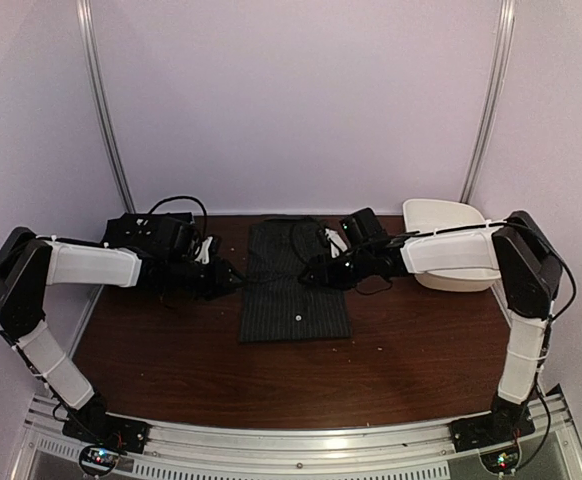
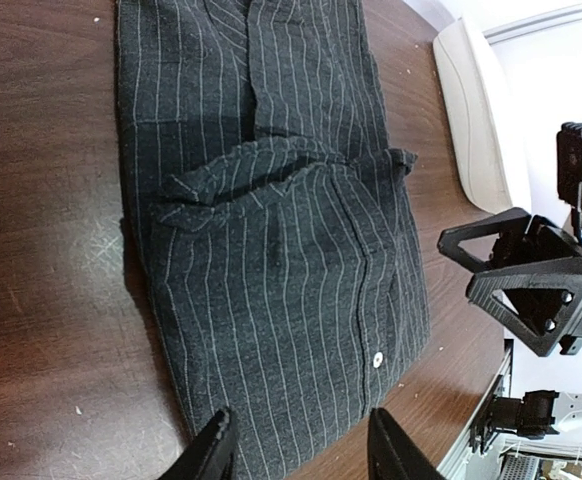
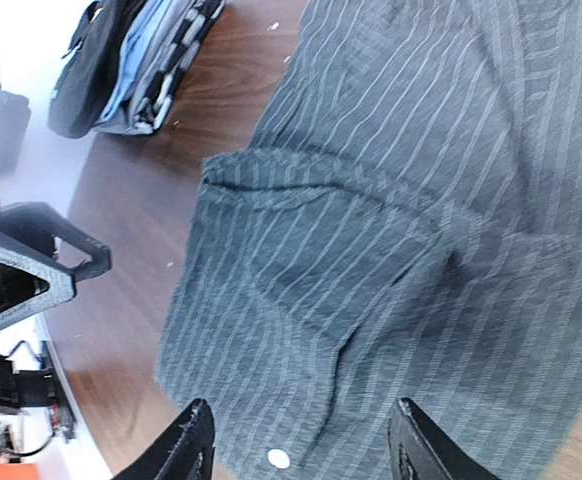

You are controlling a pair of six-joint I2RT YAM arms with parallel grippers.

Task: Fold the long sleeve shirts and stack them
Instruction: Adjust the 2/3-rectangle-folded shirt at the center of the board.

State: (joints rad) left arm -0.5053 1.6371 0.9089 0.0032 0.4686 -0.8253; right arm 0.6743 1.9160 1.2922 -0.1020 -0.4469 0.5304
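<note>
The shirt (image 1: pixel 296 290) lies flat on the bench (image 1: pixel 171 370), near the tub (image 1: pixel 441 235), on the tub's left side and a little nearer to me. It is dark with fine pale stripes, and a sleeve (image 2: pixel 281 165) is folded across its front. I judge it light, soft and limp. It will not keep any shape when I lift it, and a fold will slide open if I pull only one layer. The small white button (image 2: pixel 376 360) marks the front strip, which is thicker, so I would not pinch there. Better places are the outer corners of the hem end, taken through all layers together.

My right hand (image 3: pixel 301 425) hovers over the shirt edge that faces the tub, its fingers spread apart with nothing between them. My left hand (image 2: pixel 301 430) is at the edge turned away from the tub, also with its fingers apart and empty.

For moving, the bare wood nearer to me than the tub gives good room. Beyond the shirt from the tub there is a dark pile of cloth (image 1: pixel 151 235) at the back corner, and I think the stack belongs there. The tub rim is just beside my right arm, so a wide swing could knock it. The side walls stand close.
</note>
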